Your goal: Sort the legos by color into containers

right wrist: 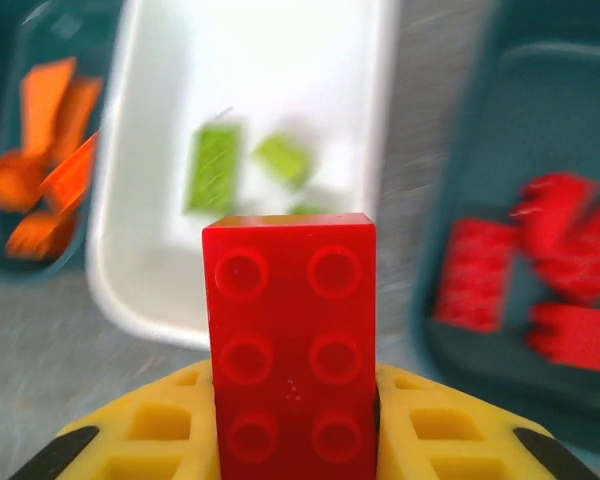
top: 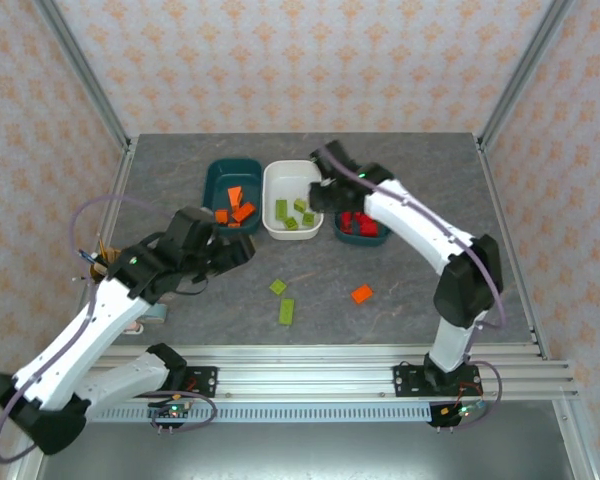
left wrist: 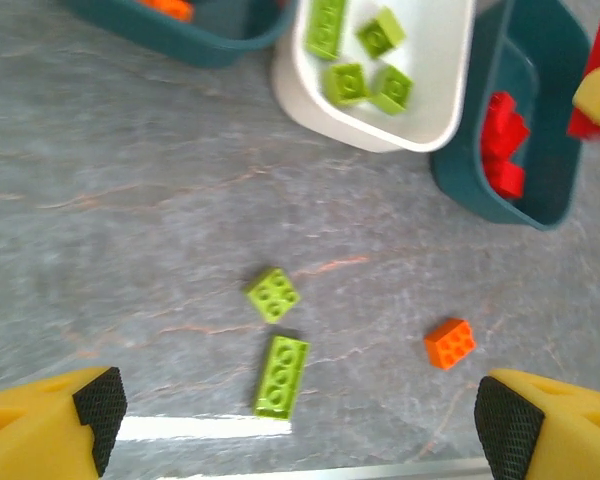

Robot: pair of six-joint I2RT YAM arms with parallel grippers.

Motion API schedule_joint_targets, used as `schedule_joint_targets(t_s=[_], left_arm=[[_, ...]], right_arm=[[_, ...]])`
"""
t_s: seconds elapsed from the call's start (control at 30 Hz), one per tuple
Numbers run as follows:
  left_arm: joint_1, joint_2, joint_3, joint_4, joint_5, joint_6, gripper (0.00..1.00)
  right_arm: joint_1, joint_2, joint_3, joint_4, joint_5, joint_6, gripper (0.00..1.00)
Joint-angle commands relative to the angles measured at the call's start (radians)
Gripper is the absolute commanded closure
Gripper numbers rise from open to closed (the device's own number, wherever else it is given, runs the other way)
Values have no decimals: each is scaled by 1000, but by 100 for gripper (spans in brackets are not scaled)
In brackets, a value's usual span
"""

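Legos point(left wrist: 368, 60) sit sorted: orange in the left tub point(top: 228, 176), green in the white tub point(top: 285, 180), red in the right tub point(left wrist: 550, 130). 2 green bricks point(left wrist: 273, 294) and 1 orange brick point(left wrist: 450, 343) lie loose on the table point(left wrist: 130, 250) below the wide-open left gripper point(left wrist: 298, 415). The right gripper point(top: 325, 192) pinches a red brick point(right wrist: 288, 340) near the white tub; shift it fully over the reds point(left wrist: 502, 140) before release.

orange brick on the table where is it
Top view: the orange brick lies on the table, right of the long green brick.
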Motion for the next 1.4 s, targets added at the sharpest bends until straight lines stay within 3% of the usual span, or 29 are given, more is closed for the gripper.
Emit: schedule_joint_targets(t_s=[0.0,0.13,0.33,0.57,0.8,0.97,1.17,1.27,1.37], left_arm=[[-39,108,82,131,43,72,7],[-77,258,176,179,38,88,6],[-90,422,302,208,21,97,6],[-92,557,456,171,17,128,6],[-92,579,468,139,-1,133,6],[-92,572,472,96,-25,144,6],[-93,551,458,-21,-92,89,6],[-93,533,403,-33,-77,46,6],[-92,513,322,-35,-59,-17,7]], right_arm=[[-104,68,3,-53,-25,74,69],[-215,206,131,-78,-85,105,68],[-287,413,339,-120,-121,136,68],[-315,603,547,-192,-153,146,64],[-321,656,582,-210,-166,154,55],[-321,612,590,-215,-144,134,38],[-300,428,557,-205,-86,81,37],[-254,258,403,-119,-64,26,36],[-195,17,117,59,-86,-7,33]])
